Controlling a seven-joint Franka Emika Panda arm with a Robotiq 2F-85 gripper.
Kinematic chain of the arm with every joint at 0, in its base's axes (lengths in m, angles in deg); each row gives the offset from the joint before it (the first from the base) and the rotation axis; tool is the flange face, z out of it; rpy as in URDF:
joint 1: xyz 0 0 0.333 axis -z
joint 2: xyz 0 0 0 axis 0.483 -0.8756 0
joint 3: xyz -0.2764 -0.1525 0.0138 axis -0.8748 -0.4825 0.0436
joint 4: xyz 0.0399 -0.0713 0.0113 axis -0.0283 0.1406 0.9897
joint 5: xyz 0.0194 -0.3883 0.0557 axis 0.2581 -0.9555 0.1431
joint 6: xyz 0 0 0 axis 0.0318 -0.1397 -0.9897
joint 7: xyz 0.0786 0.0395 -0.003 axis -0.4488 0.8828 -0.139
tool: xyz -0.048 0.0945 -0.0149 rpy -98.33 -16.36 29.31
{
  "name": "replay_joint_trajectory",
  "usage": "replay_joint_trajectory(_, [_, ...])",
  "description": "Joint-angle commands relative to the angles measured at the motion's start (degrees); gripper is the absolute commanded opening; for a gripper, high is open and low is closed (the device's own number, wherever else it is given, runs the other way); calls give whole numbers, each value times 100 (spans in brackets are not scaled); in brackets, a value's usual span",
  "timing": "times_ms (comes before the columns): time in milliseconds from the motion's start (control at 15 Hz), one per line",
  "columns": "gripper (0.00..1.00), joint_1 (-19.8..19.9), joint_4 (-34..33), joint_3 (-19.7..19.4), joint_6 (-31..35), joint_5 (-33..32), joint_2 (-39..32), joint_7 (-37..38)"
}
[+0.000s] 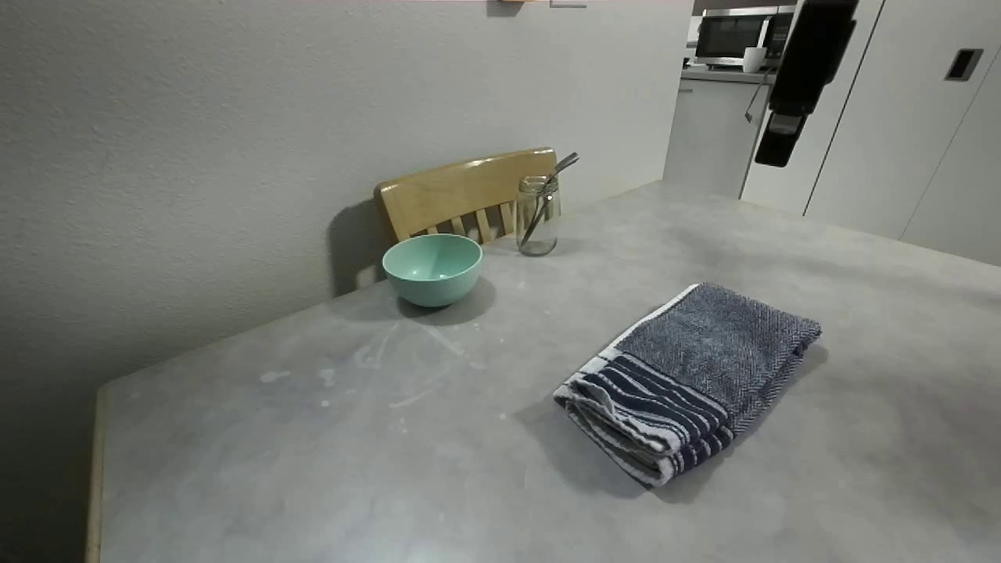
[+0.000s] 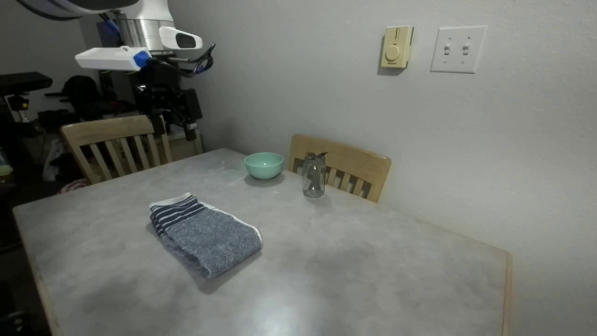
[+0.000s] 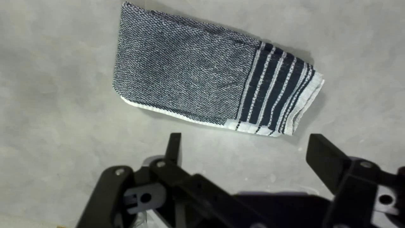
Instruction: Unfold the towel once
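Observation:
The grey-blue towel lies folded on the table, as both exterior views [image 1: 712, 344] [image 2: 212, 235] and the wrist view [image 3: 186, 69] show. Its navy and white striped band is at one short end, where stacked layers and loose edges show. A white edge runs along one long side. My gripper [image 3: 245, 139] is open and empty, its fingers wide apart. It is high above the table and apart from the towel. In an exterior view the gripper [image 2: 175, 133] hangs in the air at the upper left. In an exterior view only a dark finger [image 1: 786, 125] shows at the top right.
A teal bowl [image 1: 432, 270] and a glass jar [image 1: 538, 227] with cutlery stand near the table's wall side. A wooden chair [image 2: 345, 158] is behind them, and another chair [image 2: 112, 135] stands by the far edge. The grey table [image 2: 373, 280] ends at the wall.

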Motion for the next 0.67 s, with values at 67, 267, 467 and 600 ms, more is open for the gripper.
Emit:
replay_joint_trajectory(67, [100,2,-46,8,0,13,-69,-57])
replay_joint_trajectory(267, [100,-47,-246,61,-82,24,-349,-67])
replay_joint_trajectory(467, [100,-99,-412,198,5,-287,-612,271])
replay_joint_trajectory(600, [100,-145,-535,278,71,-563,-814,623])
